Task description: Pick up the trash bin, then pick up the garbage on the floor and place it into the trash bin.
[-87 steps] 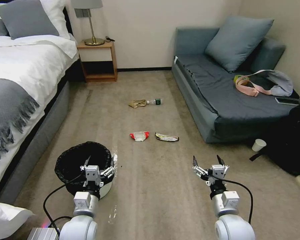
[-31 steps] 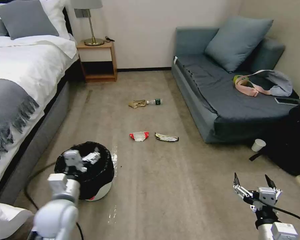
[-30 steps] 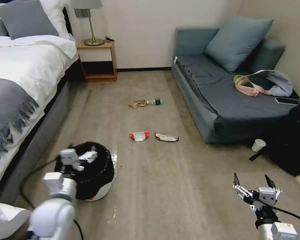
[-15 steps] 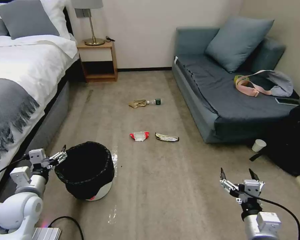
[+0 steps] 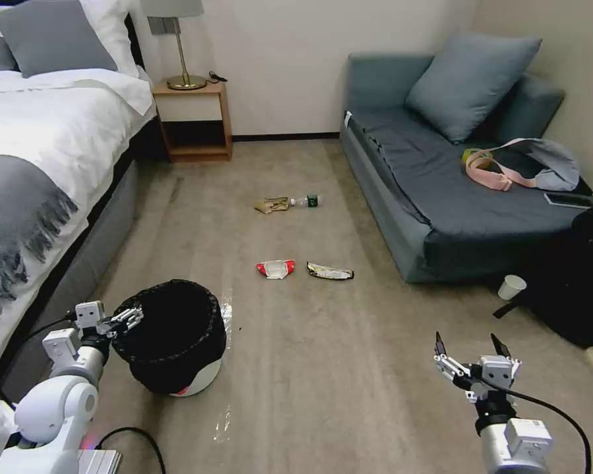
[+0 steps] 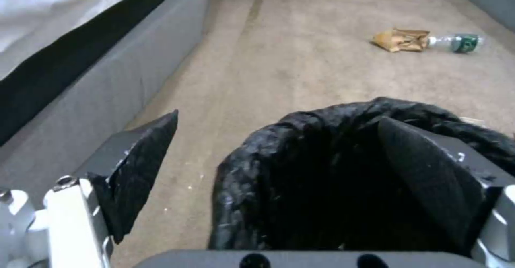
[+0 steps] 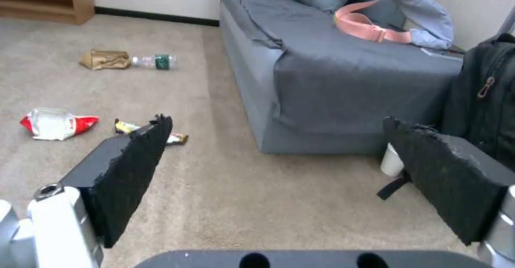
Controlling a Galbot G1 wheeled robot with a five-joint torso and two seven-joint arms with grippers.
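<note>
Left gripper astride the bin's near-left rim, jaws spread

The left gripper point(image 5: 126, 316) sits at about nine o'clock on the small round white plastic trash bin with its crinkly black bag point(image 5: 171, 336); in the left wrist view one finger point(image 6: 429, 175) hangs inside the bag's mouth and the other point(image 6: 136, 167) outside the wall, so the rim lies between them, not yet pinched; this arm is plainly the nearer. The right gripper point(image 5: 473, 359) hangs spread and empty over bare beige carpet point(image 5: 323, 368), well apart at the bin's three o'clock. The garbage lies toward twelve o'clock of the robot: red-and-white crumpled wrapper point(image 5: 275, 268) beside gold-black snack wrapper point(image 5: 330, 271); farther on, crumpled brown paper bag point(image 5: 272, 205) touching small clear green-labelled bottle point(image 5: 305, 201).
</note>
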